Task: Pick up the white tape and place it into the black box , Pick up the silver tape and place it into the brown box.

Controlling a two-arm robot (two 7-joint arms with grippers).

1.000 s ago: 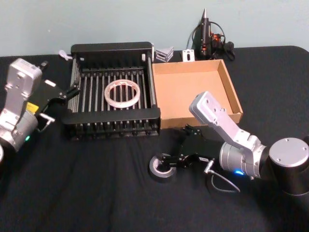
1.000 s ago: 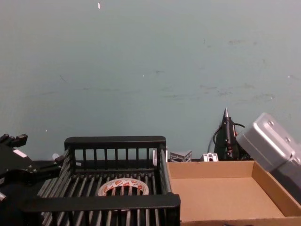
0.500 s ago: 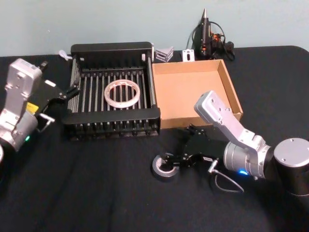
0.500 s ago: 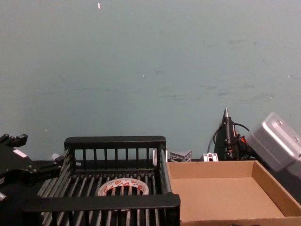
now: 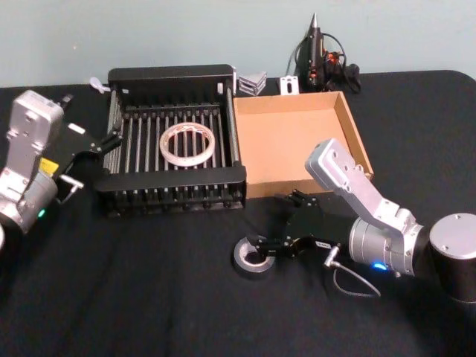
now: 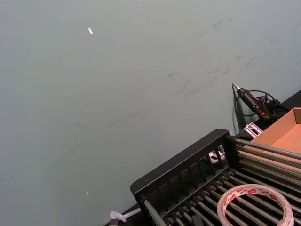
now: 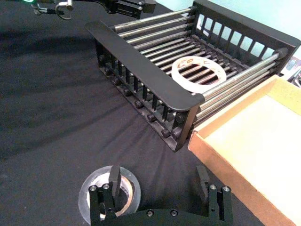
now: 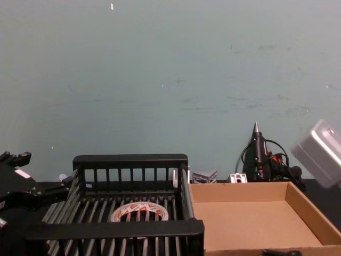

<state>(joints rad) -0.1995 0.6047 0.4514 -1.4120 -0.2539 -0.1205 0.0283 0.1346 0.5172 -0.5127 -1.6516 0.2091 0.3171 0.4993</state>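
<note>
- Black cloth covers the table, with a plain teal wall behind it.
- At far left, the left gripper hovers just beside the crate's left wall; whether its fingers are spread or closed cannot be made out.
- Left of centre, the crate is black plastic, rectangular, with a slatted floor and barred sides.
- Flat on those slats lies the white tape, a wide thin ring with red print round its face and a large centre hole.
- Touching the crate's right side, the box is tan cardboard, shallow and open-topped, with low plain walls.
- On the cloth in front of the box rests the silver tape, a small thick grey roll with a pale core.
- The right gripper is low over the cloth with its fingers spread wide: one finger sits over the roll's hole, the other stands well outside the roll. It grips nothing.
</note>
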